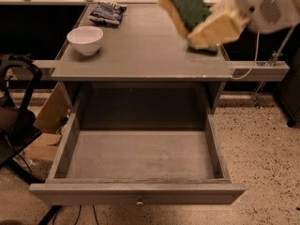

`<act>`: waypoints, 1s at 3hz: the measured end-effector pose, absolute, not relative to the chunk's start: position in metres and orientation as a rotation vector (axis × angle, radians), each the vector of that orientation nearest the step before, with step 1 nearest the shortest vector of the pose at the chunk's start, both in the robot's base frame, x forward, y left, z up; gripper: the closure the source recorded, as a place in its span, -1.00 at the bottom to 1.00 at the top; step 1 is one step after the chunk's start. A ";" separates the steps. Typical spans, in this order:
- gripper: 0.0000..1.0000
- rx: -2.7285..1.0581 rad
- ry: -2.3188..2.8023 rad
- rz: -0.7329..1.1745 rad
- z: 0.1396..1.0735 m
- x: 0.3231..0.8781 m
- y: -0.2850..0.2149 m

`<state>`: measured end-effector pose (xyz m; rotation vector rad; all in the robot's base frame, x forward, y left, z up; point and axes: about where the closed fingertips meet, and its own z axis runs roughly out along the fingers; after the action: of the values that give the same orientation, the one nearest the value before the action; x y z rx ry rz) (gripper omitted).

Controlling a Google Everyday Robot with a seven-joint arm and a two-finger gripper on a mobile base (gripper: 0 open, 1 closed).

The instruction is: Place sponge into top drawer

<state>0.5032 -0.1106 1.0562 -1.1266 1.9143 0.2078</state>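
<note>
Speckled floor [262, 144] under everything. Grey table [140, 55] fills the middle of the view, with side rails sticking out left and right at top level.

Top drawer [140, 193] is pulled fully out toward the camera, about as wide as the table. Interior is bare grey, nothing lying in it. Front panel faces the camera.

Black chair frame [18, 107] at the left edge, cardboard box [49, 121] just beside it, tucked against the table's left side.

My arm comes in from the upper right; the white housing [267, 6] is near the top right corner. My gripper [206, 27] hangs above the right rear part of the tabletop, well behind the open drawer. Fingers are clamped on the sponge, so only slightly apart; one tan finger [218, 28] shows pressed against the sponge's lower right side.

White bowl [85, 40] sits upright on the left part of the tabletop. Dark snack bag [108, 12] lies at the back left, behind the bowl.

Sponge [185, 6] is in the air, in my grip, tilted, with the green scouring face toward the camera and yellow foam showing along its left edge. Not over the drawer.

Green packet [206, 48] lies on the table right below the gripper, mostly hidden.

Thin white cable [257, 50] runs down by the right rail.

Small round knob [139, 202] at the centre of the drawer front.
</note>
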 end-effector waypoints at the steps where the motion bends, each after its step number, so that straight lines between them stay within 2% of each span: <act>1: 1.00 -1.248 2.147 0.214 0.907 0.501 -0.096; 2: 1.00 -1.322 2.350 0.266 0.785 0.493 -0.092; 3: 1.00 -1.305 2.461 0.323 0.709 0.496 -0.091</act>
<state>0.4958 -0.0911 0.7093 -1.3049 2.4611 0.3232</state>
